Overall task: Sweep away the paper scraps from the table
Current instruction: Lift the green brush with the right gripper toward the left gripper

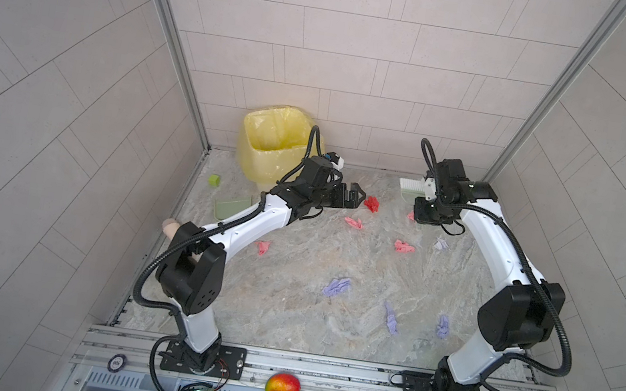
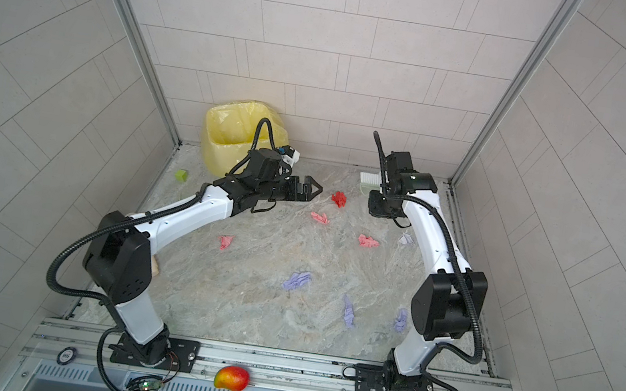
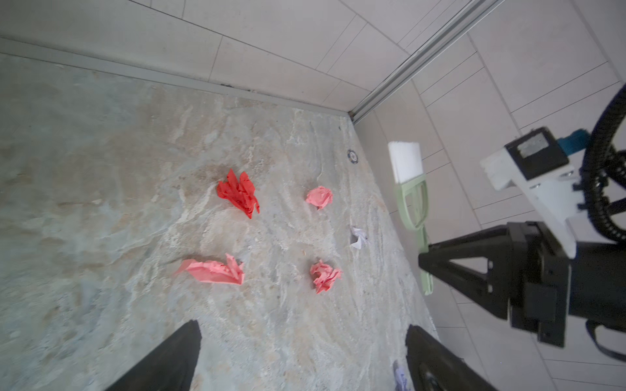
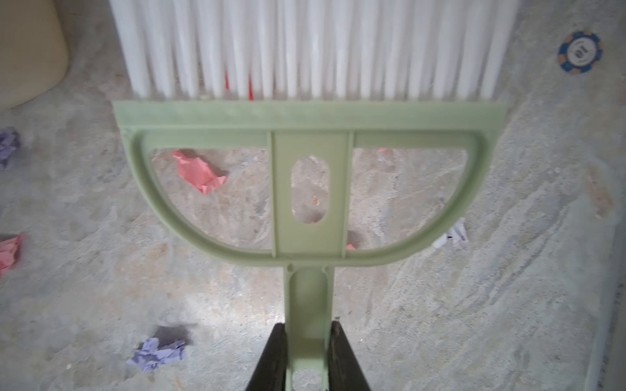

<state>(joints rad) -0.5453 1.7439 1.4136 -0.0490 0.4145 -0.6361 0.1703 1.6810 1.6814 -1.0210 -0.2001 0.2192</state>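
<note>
Nine or so paper scraps (image 1: 337,286) lie scattered across the counter (image 1: 284,318), none swept yet; right gripper (image 4: 306,325) clamps the brush (image 4: 310,115), left gripper (image 3: 301,326) gapes empty

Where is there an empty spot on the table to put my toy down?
The biggest bare patch of table is at the front, between the left arm and the purple scraps. A smaller one lies at the back, between the yellow bin and the brush. The middle is crowded with pink scraps.

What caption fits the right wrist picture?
Right end effector clamps the green brush; paper scraps dot the table.
</note>
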